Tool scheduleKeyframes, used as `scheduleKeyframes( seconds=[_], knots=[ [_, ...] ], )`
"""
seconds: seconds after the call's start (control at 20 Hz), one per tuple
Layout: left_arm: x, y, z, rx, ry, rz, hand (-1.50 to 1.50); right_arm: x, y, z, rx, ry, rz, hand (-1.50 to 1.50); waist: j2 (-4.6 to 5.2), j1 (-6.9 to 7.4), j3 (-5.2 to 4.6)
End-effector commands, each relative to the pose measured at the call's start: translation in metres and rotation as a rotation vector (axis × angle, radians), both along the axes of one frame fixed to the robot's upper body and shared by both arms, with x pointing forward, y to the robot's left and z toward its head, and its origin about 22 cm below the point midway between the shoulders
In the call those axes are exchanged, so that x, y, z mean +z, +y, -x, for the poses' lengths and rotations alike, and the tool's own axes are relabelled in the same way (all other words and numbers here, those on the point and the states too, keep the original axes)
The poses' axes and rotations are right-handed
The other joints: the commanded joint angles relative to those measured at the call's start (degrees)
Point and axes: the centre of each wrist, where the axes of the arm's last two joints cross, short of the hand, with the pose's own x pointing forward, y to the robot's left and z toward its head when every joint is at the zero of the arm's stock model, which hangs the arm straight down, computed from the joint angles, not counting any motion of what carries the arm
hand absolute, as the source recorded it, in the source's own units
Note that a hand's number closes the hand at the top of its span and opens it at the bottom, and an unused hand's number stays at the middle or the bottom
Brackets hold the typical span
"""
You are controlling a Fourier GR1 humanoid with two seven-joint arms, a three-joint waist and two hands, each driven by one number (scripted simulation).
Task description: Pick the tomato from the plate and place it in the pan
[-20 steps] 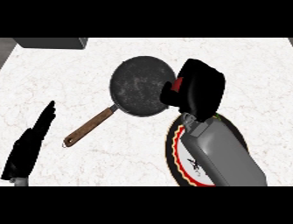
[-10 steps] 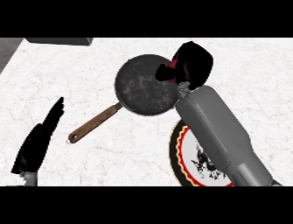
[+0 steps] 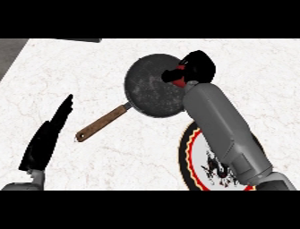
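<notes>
A dark round pan (image 3: 152, 87) with a brown wooden handle (image 3: 102, 125) lies on the marble counter. My right hand (image 3: 196, 68) hangs over the pan's right rim, its fingers curled round the red tomato (image 3: 177, 76), of which only a small red patch shows. The grey right forearm (image 3: 221, 129) runs down across a white plate (image 3: 195, 163) with a red and yellow rim and a dark pattern; the arm hides most of it. At the lower left my left hand (image 3: 46, 138) stays still, fingers straight and pointing up, holding nothing.
The white marble counter (image 3: 66, 71) stretches around the pan. Its left edge (image 3: 3, 74) runs diagonally beside a grey floor. A dark object (image 3: 79, 40) sits at the counter's far edge, top left.
My right hand has carried the tomato up and away from the plate and now hangs over the pan's right side. The view has shifted slightly. The left hand has stayed put.
</notes>
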Motion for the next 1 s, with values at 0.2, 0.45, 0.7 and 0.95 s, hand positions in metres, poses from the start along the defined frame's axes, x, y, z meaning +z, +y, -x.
scheduleKeyframes(
  seconds=[0.2,0.45,0.7,0.95],
  knots=[
    [-0.003,-0.002,-0.008,-0.013,-0.009,-0.014,0.00,-0.003,-0.015,-0.009,-0.134,-0.122,-0.351,-1.50,0.56,1.30,0.07],
    [0.006,-0.011,-0.007,-0.019,-0.001,-0.002,0.00,-0.004,-0.014,-0.010,-0.181,-0.371,-0.312,-1.50,-0.08,0.64,0.08],
    [-0.009,-0.003,-0.003,-0.009,0.007,-0.004,0.00,-0.005,-0.018,-0.013,-0.333,-0.546,-0.338,-1.50,-0.08,-0.14,-0.03],
    [-0.003,0.008,-0.003,0.045,0.015,-0.003,0.00,-0.023,-0.034,-0.007,-0.509,-0.627,-0.363,-1.50,-1.22,-2.82,-0.04]
  ],
)
